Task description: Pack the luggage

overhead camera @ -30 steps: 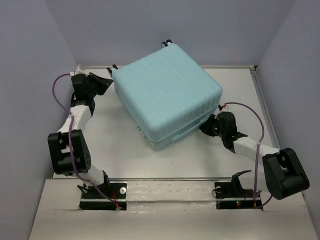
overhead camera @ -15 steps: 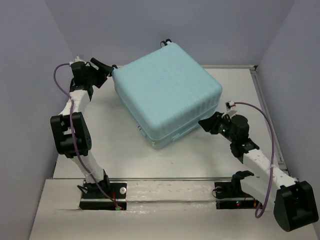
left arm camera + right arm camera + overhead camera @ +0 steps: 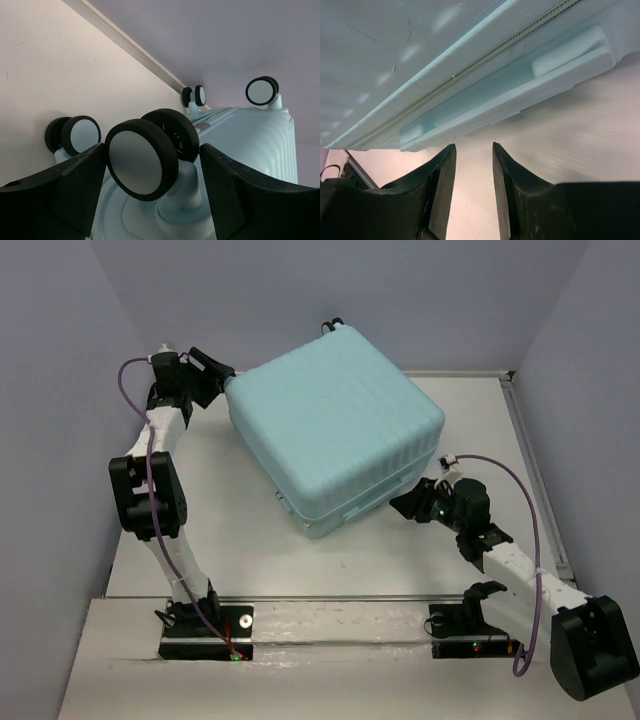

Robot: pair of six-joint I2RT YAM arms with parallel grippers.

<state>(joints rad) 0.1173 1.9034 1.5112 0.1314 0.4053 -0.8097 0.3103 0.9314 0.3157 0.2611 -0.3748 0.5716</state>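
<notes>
The luggage (image 3: 335, 430) is a pale aqua ribbed hard-shell suitcase lying flat and closed on the white table (image 3: 230, 530). My left gripper (image 3: 214, 374) is at its far left corner, open. In the left wrist view the left gripper (image 3: 152, 150) has its fingers either side of a black spinner wheel (image 3: 142, 162), and I cannot tell whether they touch it. My right gripper (image 3: 403, 502) sits low by the suitcase's near right side. In the right wrist view the right gripper (image 3: 473, 147) is open a little and empty, just short of the side handle (image 3: 520, 95) under the zipper (image 3: 470, 67).
More black wheels show at the left (image 3: 75, 140) and far end (image 3: 262, 91) of the suitcase. A raised rail (image 3: 530, 460) runs along the table's right edge, and purple walls close in the back and sides. The left gripper is close to the back wall.
The left gripper has opened and moved back to the corner wheel. The right arm has drawn back from the suitcase's side, and its jaws have opened slightly.
</notes>
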